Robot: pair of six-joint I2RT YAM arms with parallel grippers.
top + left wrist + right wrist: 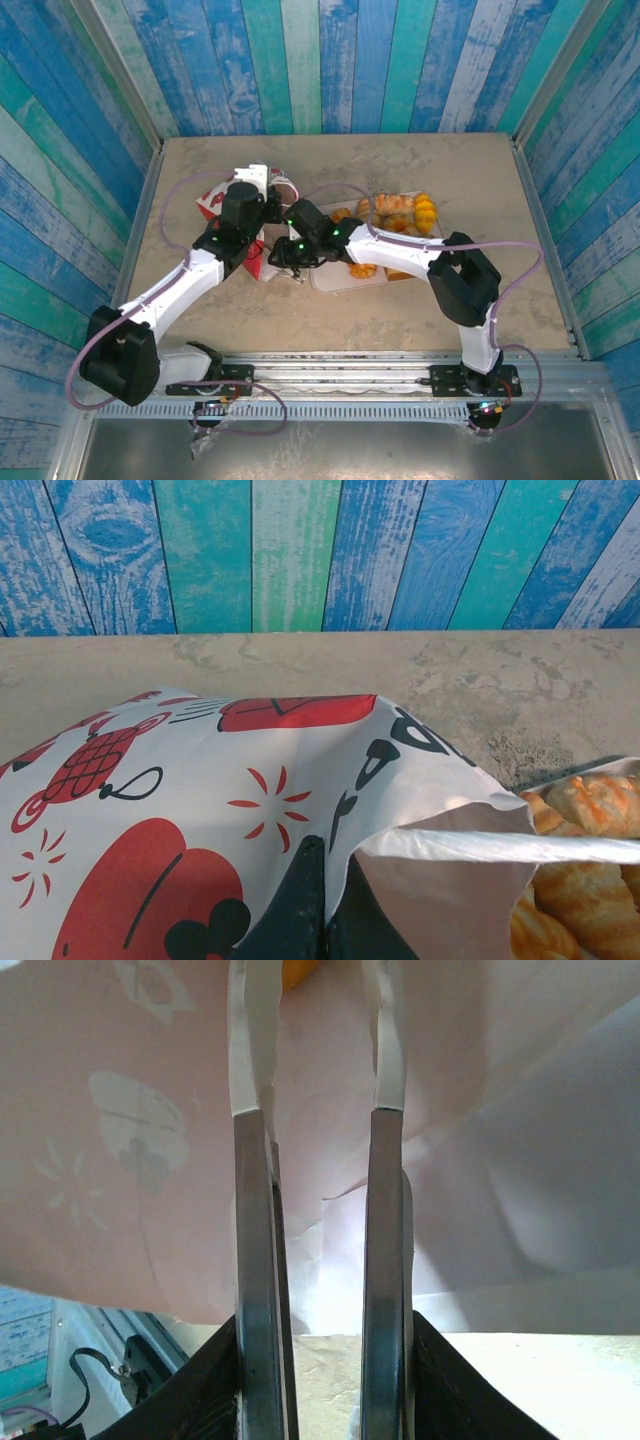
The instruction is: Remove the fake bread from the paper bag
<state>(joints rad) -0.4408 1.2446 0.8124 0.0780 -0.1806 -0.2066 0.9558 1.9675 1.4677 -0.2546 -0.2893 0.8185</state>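
In the right wrist view, the right gripper (318, 1050) is reaching into the red-and-white printed paper bag (520, 1160). Its two grey metal fingers (250, 1260) are standing parallel and slightly spread, and nothing is sitting in the narrow gap between them. At the top edge of the frame, between the white pads (250, 1040), an orange scrap is peeking in. It is probably one piece of the golden-brown and orange toy fake bread (300, 970), so the bread is lying straight ahead of the tips, on the fingers' own line. Its long axis is hidden.

In the left wrist view, the left gripper (318, 910) is sitting at bottom centre, its dark fingers pressed together on the paper bag's rim. At the right edge, at least three pieces of fake bread are showing beyond that rim.

In the top external view, the bag is lying at centre left, beside the flat pale pinkish tray (330, 280). The right arm, being inside the bag, is the nearer one to its contents. I am counting one bag, one tray, two grippers and at least five pieces on the tray.
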